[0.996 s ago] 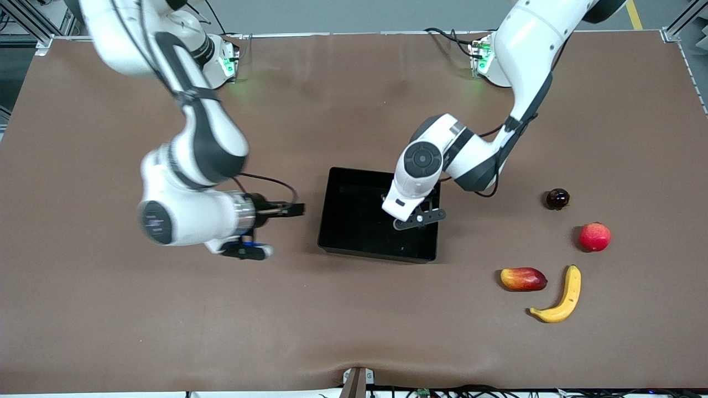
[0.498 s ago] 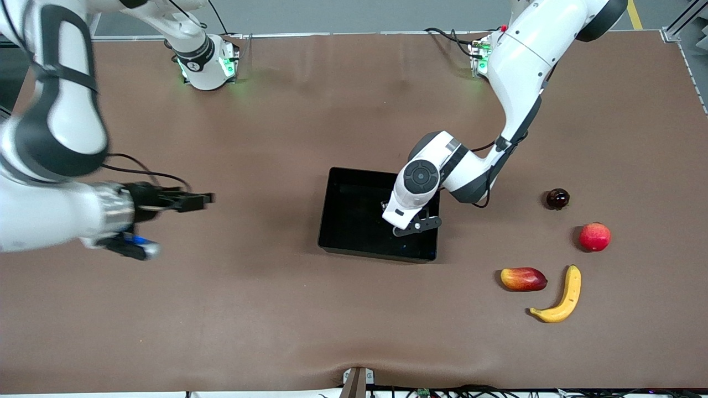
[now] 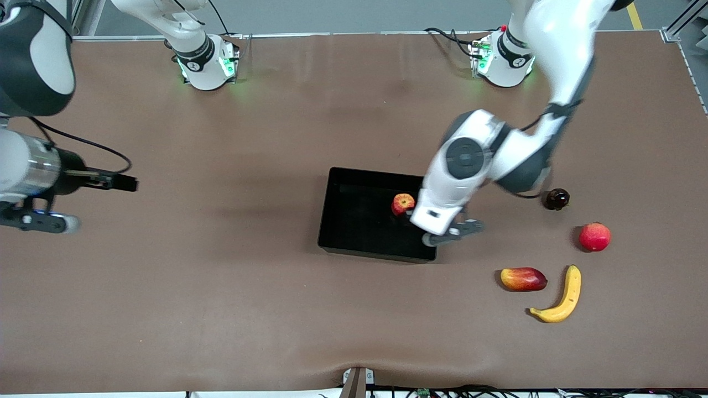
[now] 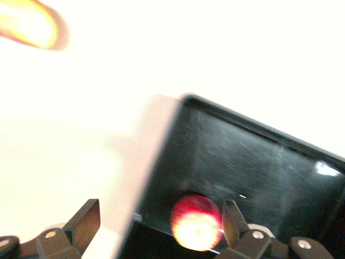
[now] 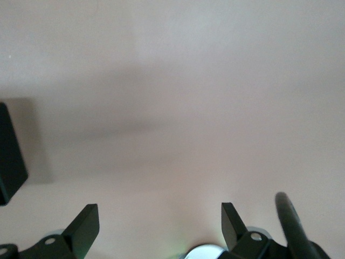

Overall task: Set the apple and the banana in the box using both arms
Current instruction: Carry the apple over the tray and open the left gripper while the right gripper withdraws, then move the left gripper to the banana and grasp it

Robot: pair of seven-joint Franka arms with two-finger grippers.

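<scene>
The small red apple (image 3: pixel 402 203) with its yellowish dimple lies in the black box (image 3: pixel 354 243), by the wall toward the left arm's end. It also shows in the left wrist view (image 4: pixel 197 222), close beside one finger. My left gripper (image 3: pixel 428 221) hangs over that box wall (image 4: pixel 161 162), open and empty (image 4: pixel 160 211). The yellow banana (image 3: pixel 560 298) lies on the table nearer the front camera, toward the left arm's end. My right gripper (image 3: pixel 123 181) is open and empty (image 5: pixel 159 210) over bare table at the right arm's end.
A red-yellow mango (image 3: pixel 523 278) lies beside the banana. A red-pink round fruit (image 3: pixel 594 236) and a dark round fruit (image 3: pixel 557 198) lie farther from the front camera than the banana. A box corner (image 5: pixel 8 156) shows in the right wrist view.
The left gripper has shifted from over the box's inside toward the left arm's end, uncovering the apple in the box. The right arm has swung away from the box toward its own end.
</scene>
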